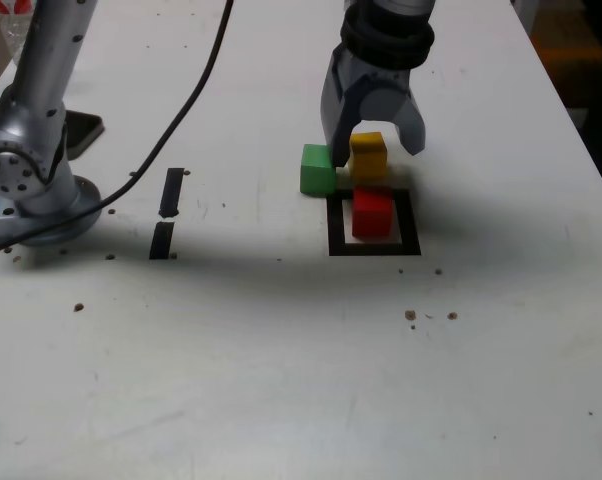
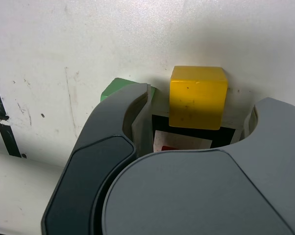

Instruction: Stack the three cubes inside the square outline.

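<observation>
The red cube [image 1: 372, 213] sits inside the square outline [image 1: 335, 232] of black tape on the white table. Just behind the outline's far edge stands the yellow cube [image 1: 369, 156], and the green cube [image 1: 318, 168] is beside it on the exterior view's left. My gripper [image 1: 373, 148] is lowered over the yellow cube, open, one finger on each side. In the wrist view the yellow cube [image 2: 198, 97] shows gaps to both fingers of the gripper [image 2: 199, 100]. The green cube [image 2: 113, 88] peeks out behind one finger. Only slivers of the red cube [image 2: 169, 147] and the outline [image 2: 159, 123] show.
The arm's base [image 1: 31, 180] stands at the exterior view's left with a black cable [image 1: 201, 80] running over the table. Two short black tape strips [image 1: 171, 190] [image 1: 162, 240] lie between base and cubes. Small crumbs [image 1: 411, 315] dot the table. The table's edge [image 1: 591, 150] runs on the right.
</observation>
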